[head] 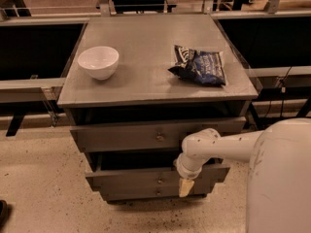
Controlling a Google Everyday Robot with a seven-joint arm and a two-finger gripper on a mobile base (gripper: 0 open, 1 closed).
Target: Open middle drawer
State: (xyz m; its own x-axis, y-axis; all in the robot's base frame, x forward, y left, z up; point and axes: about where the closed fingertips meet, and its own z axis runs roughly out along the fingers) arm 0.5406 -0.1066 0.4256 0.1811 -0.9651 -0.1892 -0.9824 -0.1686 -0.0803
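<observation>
Cabinet (pixel 146 42) of grey wood stands in the middle of the camera view, with a white bowl (pixel 98 62) on the left of its top and a dark crinkled snack bag (pixel 199 66) on the right. Three drawer fronts are stacked down the cabinet's face. The middle drawer (pixel 126 177) sits below the widest front (pixel 121 137), its front standing forward of the cabinet with a dark gap above it, and its small brass knob (pixel 160 180) is near its centre. A narrower front (pixel 131 194) lies beneath. The white arm (pixel 218 147) reaches in from the cabinet's right side and bends downward. The gripper (pixel 186 187) hangs against the right part of the middle drawer, right of the knob; whether it is apart or together cannot be told.
</observation>
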